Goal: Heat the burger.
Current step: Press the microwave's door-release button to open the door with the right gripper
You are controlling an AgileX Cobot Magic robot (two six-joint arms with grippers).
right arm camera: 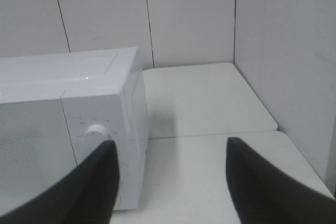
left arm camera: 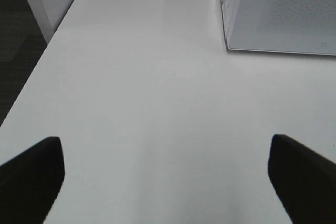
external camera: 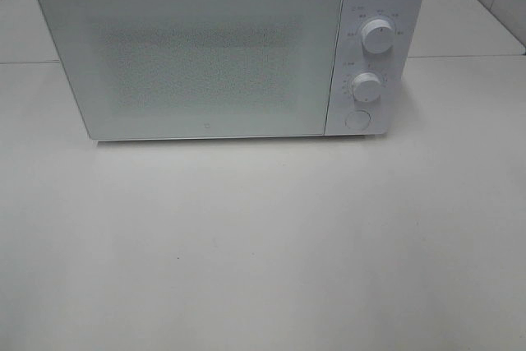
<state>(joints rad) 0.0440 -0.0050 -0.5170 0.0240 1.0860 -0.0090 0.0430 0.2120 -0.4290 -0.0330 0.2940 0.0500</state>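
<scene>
Left gripper [left arm camera: 165,148]: jaws spread wide, nothing between them, bare table [left arm camera: 157,77] beneath. Microwave [left arm camera: 283,14] ahead, off to one side, door closed. Right gripper [right arm camera: 171,148]: jaws apart, nothing held; upper knob [right arm camera: 95,131] just beyond one finger. Where the burger is: cannot tell.

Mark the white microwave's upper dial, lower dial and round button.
upper white round dial [external camera: 376,36], exterior high view, centre of its face.
lower white round dial [external camera: 366,86], exterior high view, centre of its face.
round white flat button [external camera: 357,119], exterior high view, its middle.
</scene>
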